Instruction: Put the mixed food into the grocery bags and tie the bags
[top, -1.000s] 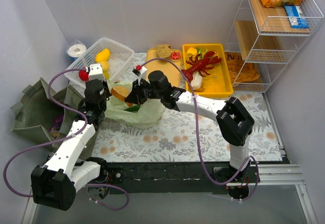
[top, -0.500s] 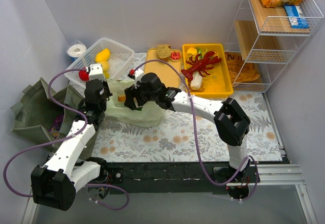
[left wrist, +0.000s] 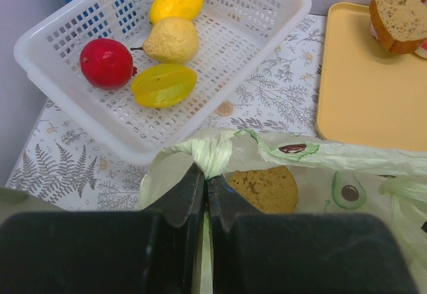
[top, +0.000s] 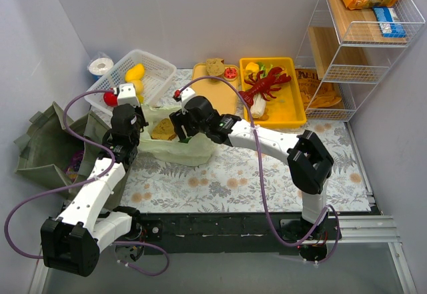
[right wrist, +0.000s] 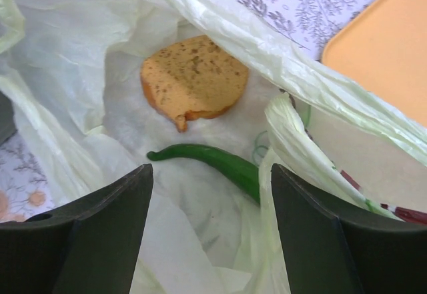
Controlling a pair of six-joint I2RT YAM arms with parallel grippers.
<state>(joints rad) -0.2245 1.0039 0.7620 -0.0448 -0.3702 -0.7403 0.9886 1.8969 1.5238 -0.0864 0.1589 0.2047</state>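
Change: bread bun (right wrist: pixel 193 77), held in R jaws above bag 1 s ago, now lies inside pale-green bag (right wrist: pixel 67 54); R jaws were clamped, now spread.
R jaws: wide apart, empty, over bag mouth; bun below and beyond tips, not touching.
Green pepper (right wrist: pixel 220 163): in bag, between R tips, just beside bun.
L jaws: pressed together, pinching bag handle (left wrist: pixel 212 155).
Far: red lobster (top: pixel 265 84) in yellow tray (top: pixel 299 111).

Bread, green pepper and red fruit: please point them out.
bread (right wrist: pixel 193 77), right wrist view, middle of its top.
green pepper (right wrist: pixel 217 159), right wrist view, middle of its body.
red fruit (left wrist: pixel 106 63), left wrist view, its round middle.
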